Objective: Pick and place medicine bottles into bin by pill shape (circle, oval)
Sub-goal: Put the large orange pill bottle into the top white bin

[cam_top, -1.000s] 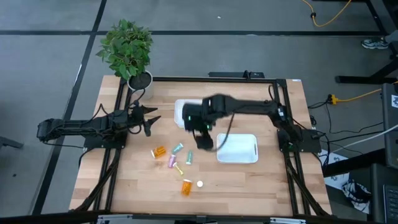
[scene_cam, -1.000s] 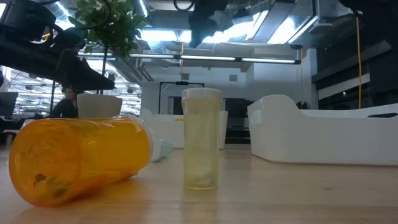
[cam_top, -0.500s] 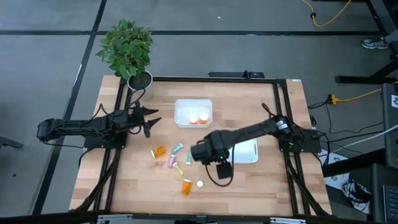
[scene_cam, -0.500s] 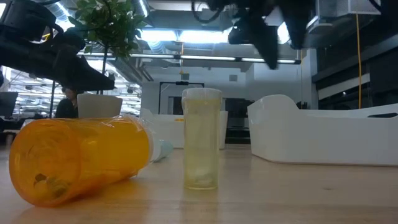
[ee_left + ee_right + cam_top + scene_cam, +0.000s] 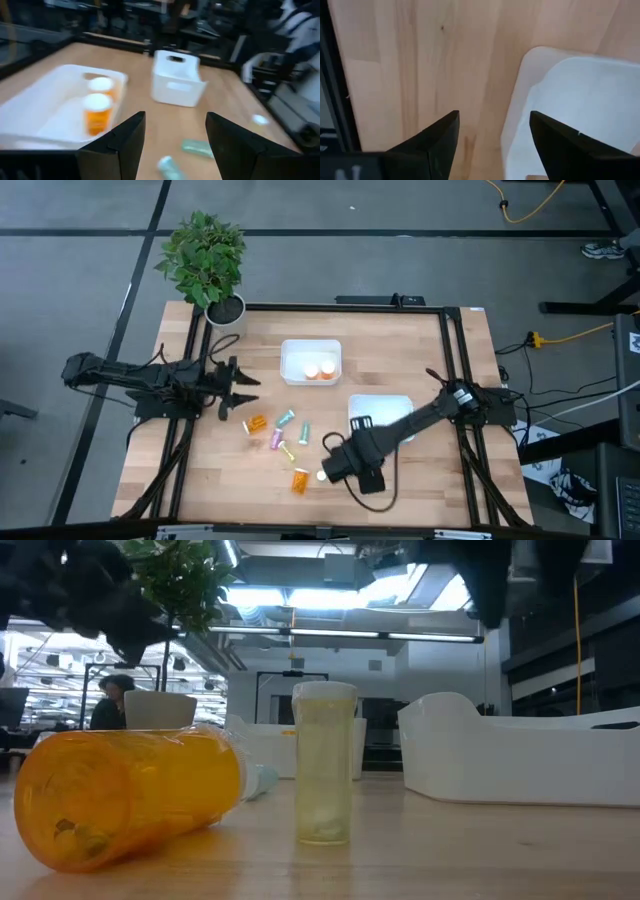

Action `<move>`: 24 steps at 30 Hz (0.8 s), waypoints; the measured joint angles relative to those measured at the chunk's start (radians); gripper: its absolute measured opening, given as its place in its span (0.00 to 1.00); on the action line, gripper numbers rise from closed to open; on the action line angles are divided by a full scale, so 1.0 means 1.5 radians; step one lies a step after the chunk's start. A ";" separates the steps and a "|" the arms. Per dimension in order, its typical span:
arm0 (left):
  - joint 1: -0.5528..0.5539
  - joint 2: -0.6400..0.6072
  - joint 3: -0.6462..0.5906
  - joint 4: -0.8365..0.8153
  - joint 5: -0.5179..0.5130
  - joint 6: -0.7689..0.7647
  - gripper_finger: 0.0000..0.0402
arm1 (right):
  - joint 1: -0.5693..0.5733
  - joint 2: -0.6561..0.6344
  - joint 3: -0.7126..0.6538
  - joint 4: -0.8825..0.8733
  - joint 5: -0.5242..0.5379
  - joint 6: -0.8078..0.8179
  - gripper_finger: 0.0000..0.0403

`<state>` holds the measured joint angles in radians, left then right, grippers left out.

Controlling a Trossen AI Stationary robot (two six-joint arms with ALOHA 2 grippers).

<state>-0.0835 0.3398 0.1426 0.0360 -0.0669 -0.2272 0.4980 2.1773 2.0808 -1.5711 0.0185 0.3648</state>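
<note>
Several small medicine bottles lie loose on the wooden table: an orange one [image 5: 256, 423], a teal one [image 5: 286, 419], a green one [image 5: 303, 435], a purple one [image 5: 277, 439], a yellow one [image 5: 287, 449] standing upright [image 5: 323, 762], and an orange one [image 5: 300, 480] on its side [image 5: 130, 795] beside a white cap [image 5: 321, 475]. My right gripper [image 5: 338, 463] hangs open, pointing down, just right of that cap and touching nothing. My left gripper [image 5: 243, 392] is open and level, left of the bottles.
A white bin [image 5: 311, 361] at the far middle holds two orange bottles with white caps [image 5: 97, 112]. A second white bin [image 5: 385, 415] stands at the right, partly under my right arm. A potted plant [image 5: 205, 260] is at the far left corner.
My right gripper has swung from above the far bin toward the table's near edge and come lower, ending beside the white cap. My left gripper has swung a little toward the near edge. Both stay open. No bottle has moved.
</note>
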 joint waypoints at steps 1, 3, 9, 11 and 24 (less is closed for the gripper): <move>-0.017 0.011 0.007 0.000 -0.006 -0.003 0.50 | 0.013 0.000 0.000 0.000 0.007 0.017 0.60; -0.053 0.036 0.024 -0.001 -0.039 -0.005 0.50 | 0.039 0.000 0.000 0.000 0.021 0.045 0.60; -0.153 0.143 0.085 -0.006 -0.165 -0.005 0.50 | 0.100 0.000 0.000 0.021 0.119 0.139 0.60; -0.178 0.182 0.105 -0.027 -0.194 -0.017 0.50 | 0.113 0.000 0.000 0.020 0.152 0.164 0.60; -0.256 0.401 0.226 -0.280 -0.212 -0.331 0.50 | 0.125 -0.001 -0.050 0.041 0.176 0.240 0.60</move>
<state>-0.4671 0.9414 0.4813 -0.3845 -0.3845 -0.7244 0.6854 2.1757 2.0056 -1.5097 0.2823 0.7246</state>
